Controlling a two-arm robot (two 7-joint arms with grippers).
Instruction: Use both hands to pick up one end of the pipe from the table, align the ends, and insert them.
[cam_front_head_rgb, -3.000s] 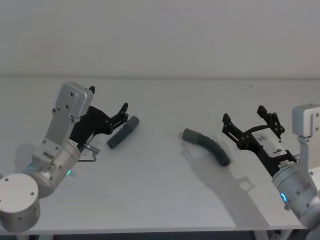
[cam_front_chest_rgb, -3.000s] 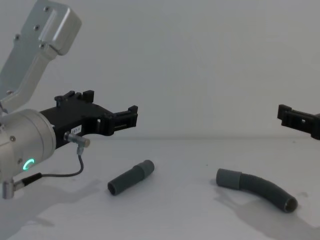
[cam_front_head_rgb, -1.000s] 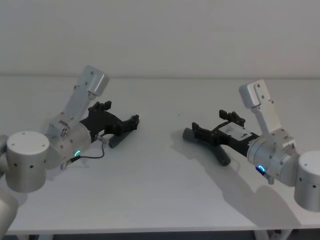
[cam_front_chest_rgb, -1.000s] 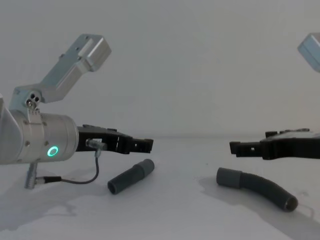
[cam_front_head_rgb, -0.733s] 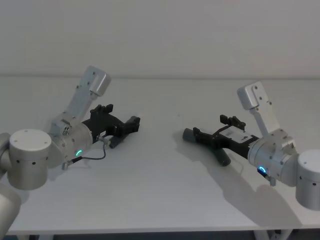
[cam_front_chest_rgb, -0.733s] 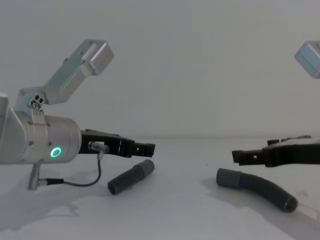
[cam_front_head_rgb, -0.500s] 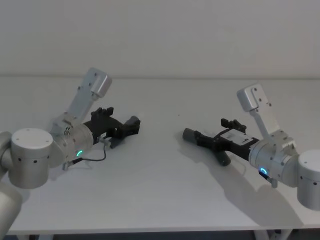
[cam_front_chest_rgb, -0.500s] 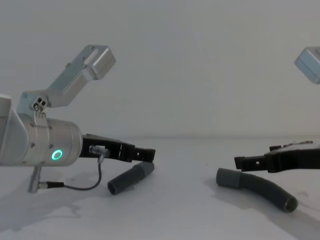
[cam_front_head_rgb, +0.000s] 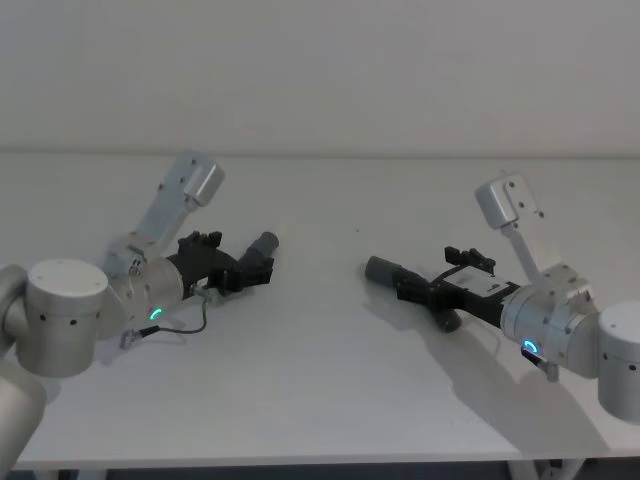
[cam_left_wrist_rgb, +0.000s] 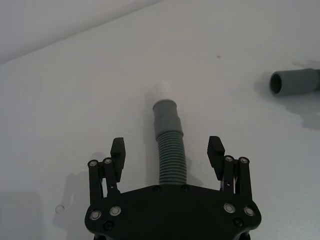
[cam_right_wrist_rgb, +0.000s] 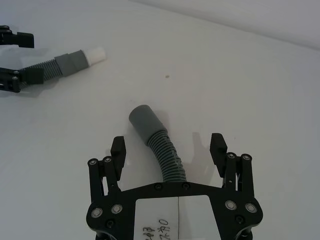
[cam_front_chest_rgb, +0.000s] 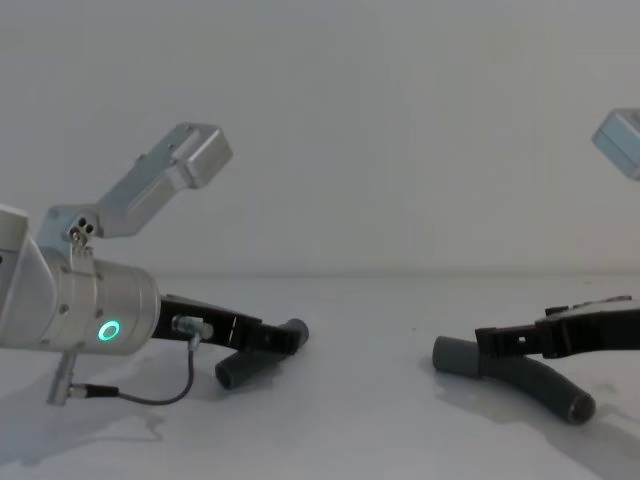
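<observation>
Head view: on the matte white table (cam_front_head_rgb: 320, 390), black left claw (cam_left_wrist_rgb: 166, 146) straddles short grey ribbed hose (cam_front_head_rgb: 265, 244), black right claw (cam_right_wrist_rgb: 168, 145) straddles curved ribbed hose (cam_front_head_rgb: 380, 268); both wide.

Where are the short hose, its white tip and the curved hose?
short hose (cam_left_wrist_rgb: 171, 152): left wrist view, ribbed body.
white tip (cam_left_wrist_rgb: 161, 91): left wrist view, its middle.
curved hose (cam_right_wrist_rgb: 142, 119): right wrist view, smooth cuff.

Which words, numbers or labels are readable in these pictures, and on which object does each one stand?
On the white label of the right gripper: small sideways handwriting, perhaps "243", cut by the picture's edge; too small to read with certainty.
No text on the left gripper, the short hose piece, the curved hose piece or the table.
</observation>
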